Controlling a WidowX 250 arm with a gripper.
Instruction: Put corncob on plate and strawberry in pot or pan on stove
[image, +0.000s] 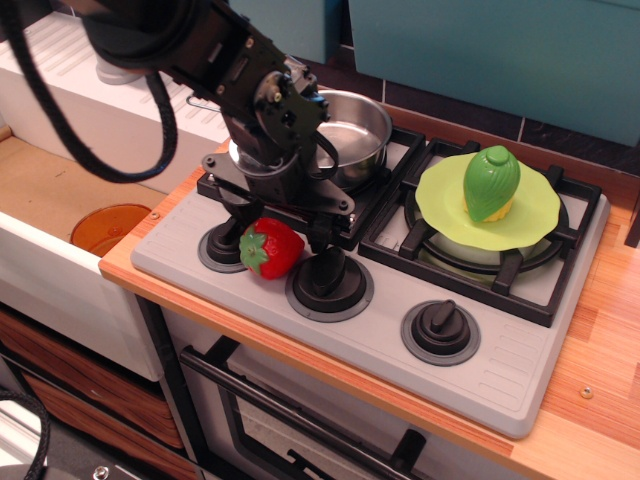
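The red strawberry (271, 249) lies on the grey stove (500, 362) between the left and middle knobs. My gripper (280, 228) is open just above and behind it, with one finger (238, 214) to its left and the other (319, 234) to its right. It does not hold the strawberry. The green corncob (491, 182) rests on the lime-green plate (438, 200), which sits on the right burner. The steel saucepan (356, 131) stands on the back left burner, partly hidden by my arm, with nothing visible inside.
Three black knobs (441, 331) line the stove's front. A white sink unit (60, 70) with a faucet lies to the left, with an orange bowl (108, 226) below it. The wooden counter (610, 330) runs along the right.
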